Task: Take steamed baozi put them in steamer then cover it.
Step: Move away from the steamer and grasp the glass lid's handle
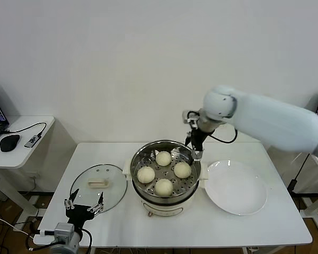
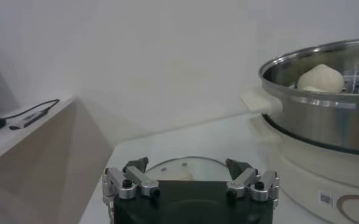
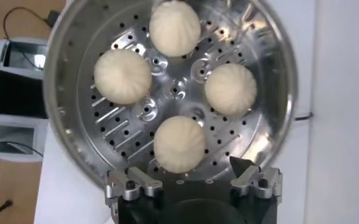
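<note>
Several cream-white baozi sit in the shiny steamer, which stands on its cream pot base at the table's centre. My right gripper hangs open and empty just above the steamer's far right rim. In the right wrist view the right gripper is open over the perforated steamer floor, above the nearest baozi. The glass lid with its cream handle lies flat on the table left of the steamer. My left gripper is open and empty at the lid's near edge.
A white plate lies right of the steamer. In the left wrist view the left gripper faces the lid, with the steamer and one baozi beyond. A side desk with mouse and cable stands at the left.
</note>
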Available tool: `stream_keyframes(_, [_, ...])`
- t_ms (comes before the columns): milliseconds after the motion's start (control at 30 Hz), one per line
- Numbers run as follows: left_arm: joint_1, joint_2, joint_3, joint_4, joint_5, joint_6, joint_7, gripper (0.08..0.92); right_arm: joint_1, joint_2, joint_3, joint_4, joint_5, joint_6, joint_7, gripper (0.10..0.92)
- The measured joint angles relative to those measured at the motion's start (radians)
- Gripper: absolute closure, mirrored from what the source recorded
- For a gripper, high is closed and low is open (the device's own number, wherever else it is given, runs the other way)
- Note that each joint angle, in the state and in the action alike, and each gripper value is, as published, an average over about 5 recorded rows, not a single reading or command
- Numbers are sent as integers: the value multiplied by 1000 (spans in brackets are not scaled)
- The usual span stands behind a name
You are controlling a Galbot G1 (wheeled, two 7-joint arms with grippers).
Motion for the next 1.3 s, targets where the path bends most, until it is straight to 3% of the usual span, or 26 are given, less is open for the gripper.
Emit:
stream_keyframes(333, [-16,-24,8,34,-47,-21,-32,177,-315,-201,439,151,112,67,398,203])
stream_keyframes(533, [-28,-24,19,59,-61,-44,-47,177,-659,-229,807,247,140,143,628,203])
stream_keyframes(900, [-71,-24,22,132,-25,-87,-75,177,-1308,15,1423,369,131,357,865,203])
stream_keyframes(1300, [-142,2,8,227,230,-164,-91,177,-1750,238,1706,426,167,554,983,203])
